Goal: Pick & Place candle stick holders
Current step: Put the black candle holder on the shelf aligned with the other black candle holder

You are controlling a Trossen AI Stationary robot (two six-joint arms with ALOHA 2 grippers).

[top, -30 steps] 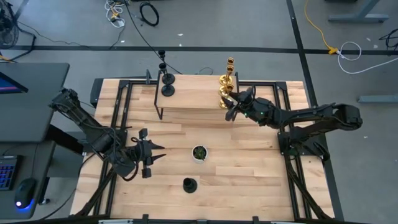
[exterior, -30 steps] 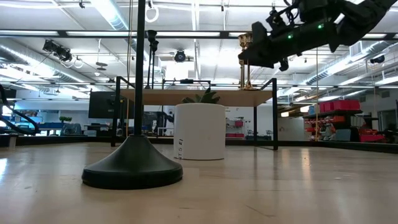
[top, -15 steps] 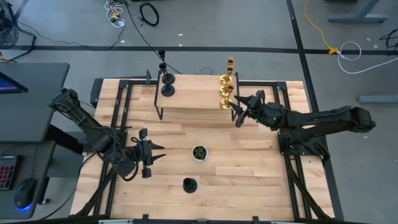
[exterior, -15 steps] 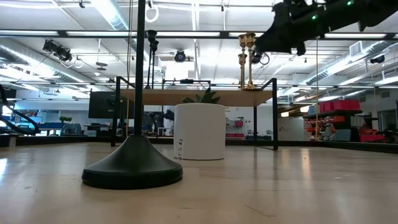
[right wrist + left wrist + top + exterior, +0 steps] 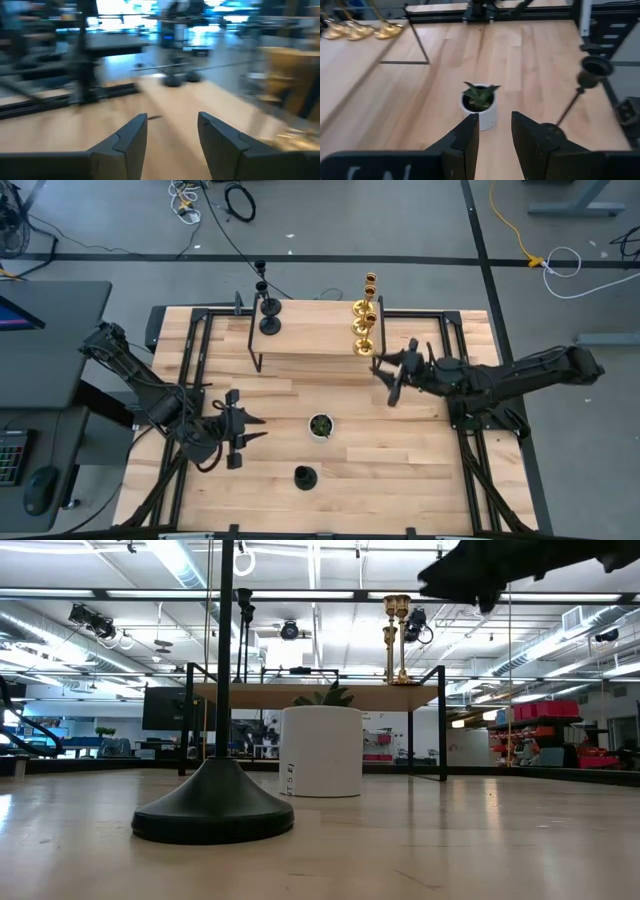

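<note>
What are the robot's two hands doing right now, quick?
Left hand: open, empty, facing the plant pot.
Right hand: open, empty, just in front of the gold holders.

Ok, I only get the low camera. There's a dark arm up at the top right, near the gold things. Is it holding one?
Observer: No. From above, the right gripper is open and empty, just off the shelf's front right corner.
Operator: How many gold ones are up there? I think I see two.
Observer: Three. The gold candle stick holders stand in a row along the shelf's right end.
Operator: And where's the other arm? I can't see it at all.
Observer: The left gripper is open over the table, to the left of the plant pot and pointing at it.
</note>
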